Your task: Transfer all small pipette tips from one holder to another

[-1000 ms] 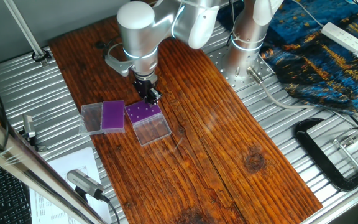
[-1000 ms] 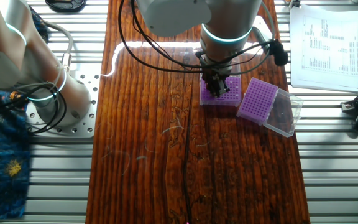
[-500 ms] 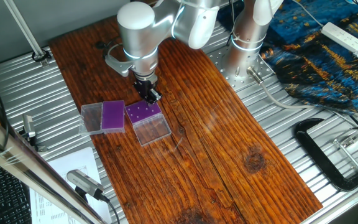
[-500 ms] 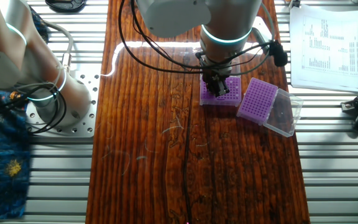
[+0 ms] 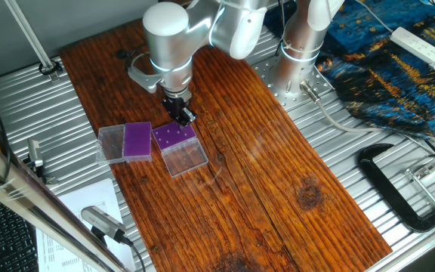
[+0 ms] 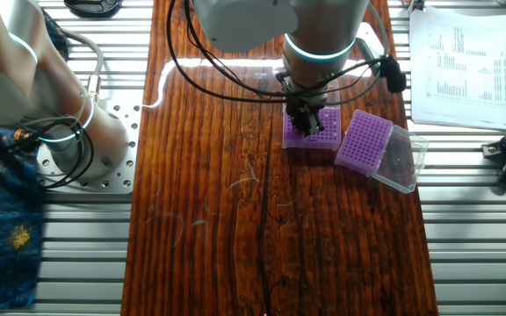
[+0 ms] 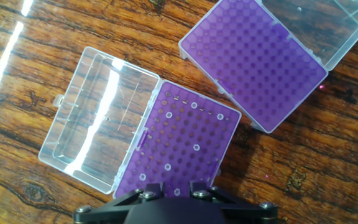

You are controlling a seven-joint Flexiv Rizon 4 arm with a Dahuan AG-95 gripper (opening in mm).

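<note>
The narrower, darker-purple rack lies in the middle of the hand view with its clear lid open to the left. Several small whitish pipette tips show as pale rings in it. The wider, lighter-purple rack lies to the upper right with its clear lid beyond; its holes look empty. My gripper hovers over the dark rack's near edge, its fingers a little apart with nothing between them. In the fixed views the gripper stands just above the dark rack, beside the light rack.
Both racks sit on a wooden board laid over a slatted metal table. The arm's base stands at the back, with a patterned blue cloth beside it. A black clamp lies to the right. Printed papers lie past the racks.
</note>
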